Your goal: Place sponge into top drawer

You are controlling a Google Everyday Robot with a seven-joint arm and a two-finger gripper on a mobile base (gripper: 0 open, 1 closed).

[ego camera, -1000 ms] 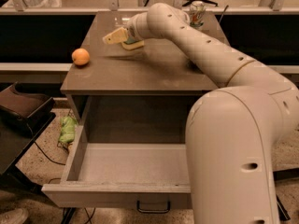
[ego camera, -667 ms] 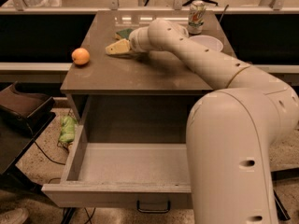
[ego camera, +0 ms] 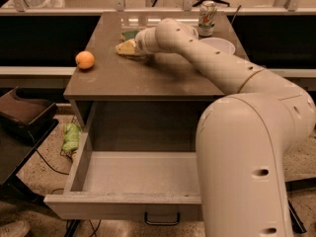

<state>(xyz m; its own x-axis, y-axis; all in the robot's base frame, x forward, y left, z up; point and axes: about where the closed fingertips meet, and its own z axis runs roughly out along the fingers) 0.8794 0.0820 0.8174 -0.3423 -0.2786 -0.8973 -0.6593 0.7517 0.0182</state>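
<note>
The sponge [ego camera: 129,35] lies at the back of the brown tabletop [ego camera: 148,80], its green layer showing, partly hidden by the arm. My gripper [ego camera: 126,47] is low over the tabletop right against the sponge, with the pale arm reaching in from the right. Below the tabletop the top drawer [ego camera: 123,205] stands pulled out towards me. It holds nothing, and its dark handle [ego camera: 162,217] is at the front.
An orange [ego camera: 85,59] sits at the table's left edge. A white bowl [ego camera: 217,44] and a soda can [ego camera: 207,12] stand at the back right. A green cloth [ego camera: 71,137] lies on the floor left of the drawer, beside a dark seat [ego camera: 24,116].
The gripper has come down from a little above the tabletop to the surface at the sponge. The orange, the bowl and the drawer have not moved.
</note>
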